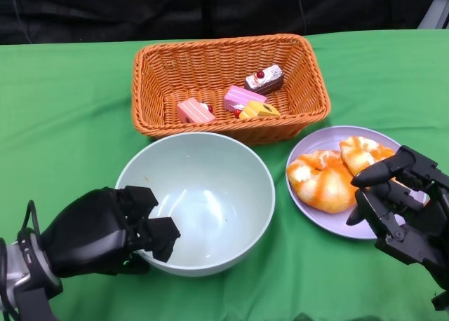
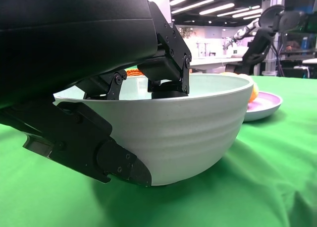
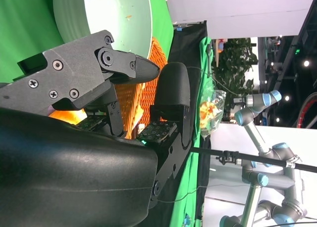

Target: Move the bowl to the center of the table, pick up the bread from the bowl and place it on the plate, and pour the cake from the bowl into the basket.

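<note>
1. Two black hands are seen at the near edge of the green table point(image 1: 63, 111). The left hand point(image 1: 105, 230) is clamped on the near-left rim of the bowl point(image 1: 210, 188): fingers point(image 2: 166, 63) are hooked over the rim to the inside, and another part is pressed against the outer wall, as shown in the left wrist view.
2. The bowl is seen upright near the table's middle, pale green, with nothing in it.
3. The right hand point(image 1: 400, 202) is held over the near-right edge of the plate point(image 1: 330, 219), its fingers point(image 1: 382, 170) spread apart with nothing between them.
4. Two pieces of bread point(image 1: 337, 174) are seen lying on the lilac plate, touching each other, just beside the right hand's fingers.
5. The plate is placed just right of the bowl, close to it.
6. The basket point(image 1: 224, 55) is set just behind the bowl and plate. Cake pieces point(image 1: 242, 97) are lying inside it: pink ones, a yellow one and a dark one with a red top.
</note>
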